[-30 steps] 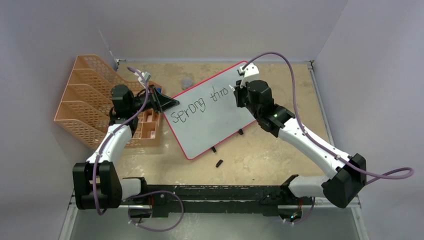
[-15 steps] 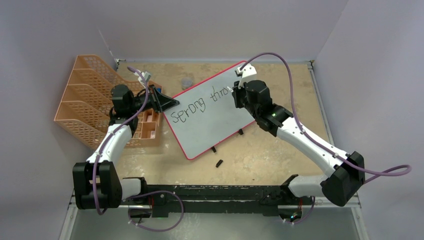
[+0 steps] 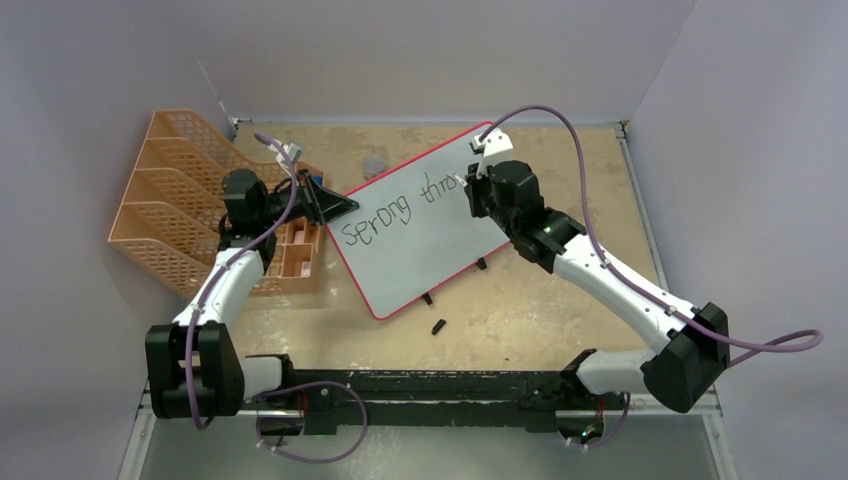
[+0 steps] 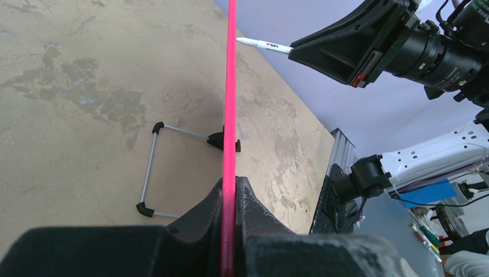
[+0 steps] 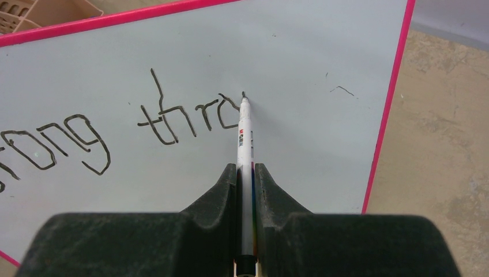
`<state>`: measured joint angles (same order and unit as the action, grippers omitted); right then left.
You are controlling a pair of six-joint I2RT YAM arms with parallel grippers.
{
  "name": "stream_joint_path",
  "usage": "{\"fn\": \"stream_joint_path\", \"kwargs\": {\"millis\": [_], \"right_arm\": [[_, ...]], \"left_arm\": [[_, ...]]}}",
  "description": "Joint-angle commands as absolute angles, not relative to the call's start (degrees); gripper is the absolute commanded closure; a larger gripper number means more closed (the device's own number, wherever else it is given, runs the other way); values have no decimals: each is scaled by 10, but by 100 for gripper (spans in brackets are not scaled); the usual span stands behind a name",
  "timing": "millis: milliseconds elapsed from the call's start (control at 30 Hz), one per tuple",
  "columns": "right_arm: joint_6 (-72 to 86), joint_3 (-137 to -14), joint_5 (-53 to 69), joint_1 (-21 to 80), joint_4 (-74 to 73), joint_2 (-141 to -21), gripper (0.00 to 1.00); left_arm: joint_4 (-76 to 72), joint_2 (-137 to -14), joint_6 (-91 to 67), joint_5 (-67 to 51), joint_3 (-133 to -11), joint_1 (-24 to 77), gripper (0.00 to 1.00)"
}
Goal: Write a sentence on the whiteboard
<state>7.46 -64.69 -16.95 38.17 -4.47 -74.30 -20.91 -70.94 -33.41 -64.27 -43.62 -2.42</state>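
On the mottled beige surface (image 3: 560,170), between the two arms, the large pale whiteboard (image 3: 430,255) with rounded corners and a thin red-pink frame leans back on a thin grey wire stand (image 4: 149,167) with small black feet. Its face is smooth. The sentence (image 3: 395,215), in thin black marker letters, runs slanted across the upper part and reads about "Sprong thro". The left arm reaches in from the left side, and the left claw (image 4: 229,187) is clamped on the edge of the frame. The right arm is stretched long with the wrist bent down. The right claw (image 5: 246,168) is closed tight on a slim white marker pen (image 5: 244,138), whose dark tip meets the board just after the last "o". An orange plastic mesh file rack (image 3: 160,200) stands behind the left arm.
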Motion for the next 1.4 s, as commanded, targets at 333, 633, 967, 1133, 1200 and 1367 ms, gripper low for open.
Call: {"fn": "stream_joint_path", "kwargs": {"millis": [333, 633, 967, 1133, 1200, 1367], "right_arm": [[79, -638, -172, 380, -63, -729, 100], [79, -637, -198, 381, -63, -732, 100], [79, -641, -223, 379, -31, -729, 100], [75, -650, -215, 379, -15, -730, 100], [75, -652, -212, 379, -10, -728, 100], [74, -655, -217, 379, -8, -721, 100]], "left_arm": [[-198, -715, -312, -674, -445, -10, 100], [-198, -715, -311, -674, -445, -10, 100], [-198, -714, -312, -674, -445, -10, 100], [-199, -715, -312, -675, -445, -10, 100], [-199, -715, -312, -673, -445, -10, 100], [-199, -715, -312, -674, -445, -10, 100]]}}
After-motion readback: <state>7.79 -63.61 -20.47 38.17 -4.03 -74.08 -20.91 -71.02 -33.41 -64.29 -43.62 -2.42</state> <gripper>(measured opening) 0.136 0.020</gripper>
